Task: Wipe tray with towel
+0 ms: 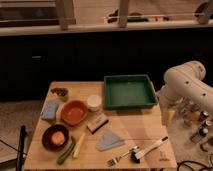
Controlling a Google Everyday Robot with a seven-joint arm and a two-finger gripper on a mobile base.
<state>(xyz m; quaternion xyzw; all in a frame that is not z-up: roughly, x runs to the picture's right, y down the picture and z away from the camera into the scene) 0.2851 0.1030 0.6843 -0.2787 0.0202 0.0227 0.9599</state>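
Observation:
A green rectangular tray [129,102] sits at the back right of the wooden table [145,131]. A folded light-blue towel [50,111] lies at the table's left edge. A grey-blue triangular cloth [109,140] lies near the front middle. My white arm [187,82] comes in from the right. My gripper [168,116] hangs down just off the table's right edge, to the right of the tray and a little nearer than it, far from both cloths. It holds nothing that I can see.
On the table are an orange bowl [73,112], a white cup [94,102], a dark bowl with an orange thing [55,137], a cucumber [66,151], a fork [119,157], a brush [149,149] and a small block [97,123]. Bottles [197,122] stand at right.

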